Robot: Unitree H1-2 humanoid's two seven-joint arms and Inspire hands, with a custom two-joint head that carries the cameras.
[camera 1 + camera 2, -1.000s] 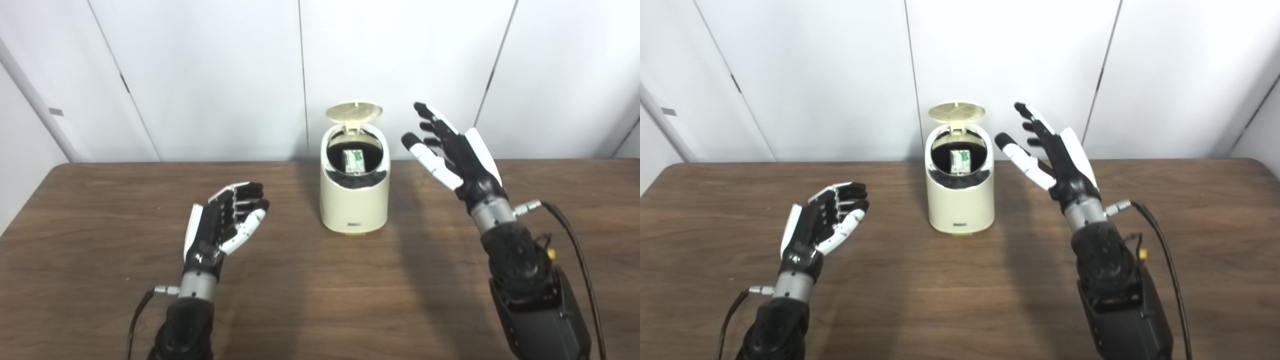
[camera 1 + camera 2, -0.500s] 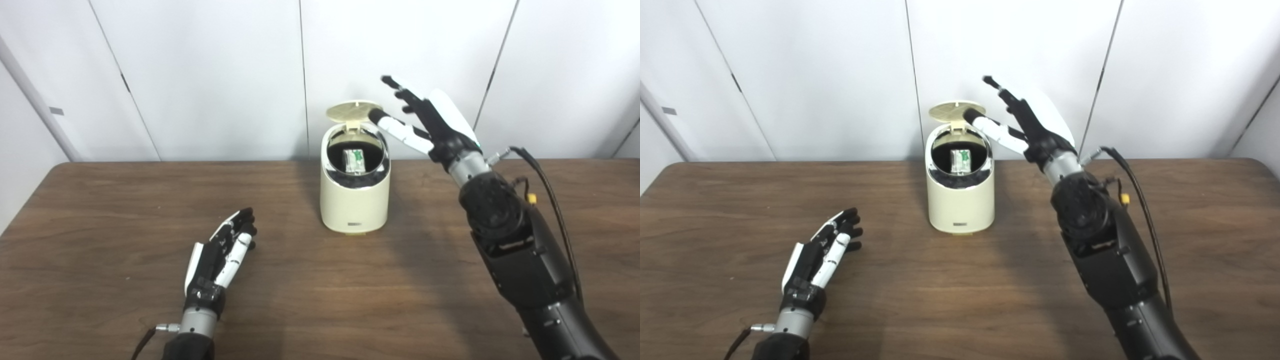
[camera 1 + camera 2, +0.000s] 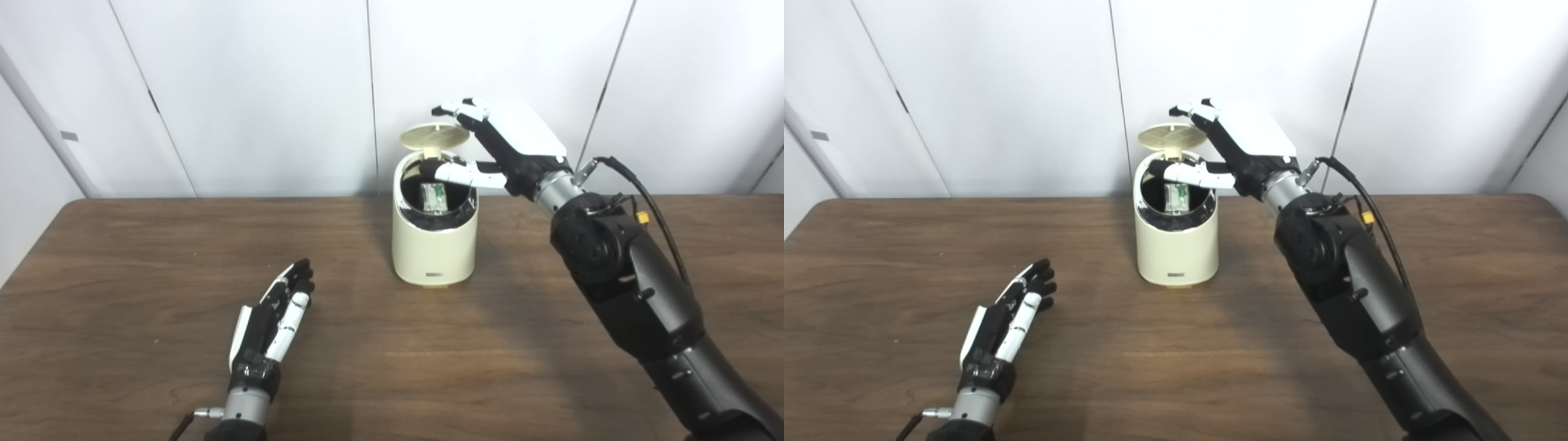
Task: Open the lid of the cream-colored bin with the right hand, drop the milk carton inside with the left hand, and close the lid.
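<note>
Two black-and-white robot hands show over the brown wooden table [image 3: 122, 257]. The left hand [image 3: 269, 318] lies low near the front, released, fingers straight and holding nothing. Mid-table stands the cream-colored oval plastic bin [image 3: 433, 245], its round lid [image 3: 432, 135] raised, the green-and-white milk carton [image 3: 433, 196] inside. The right hand [image 3: 502, 144] spreads empty at the lid's rim, thumb over the opening.

The table [image 3: 122, 257] looks like dark matt wood; the bin [image 3: 435, 251] is smooth, slightly glossy cream plastic.
</note>
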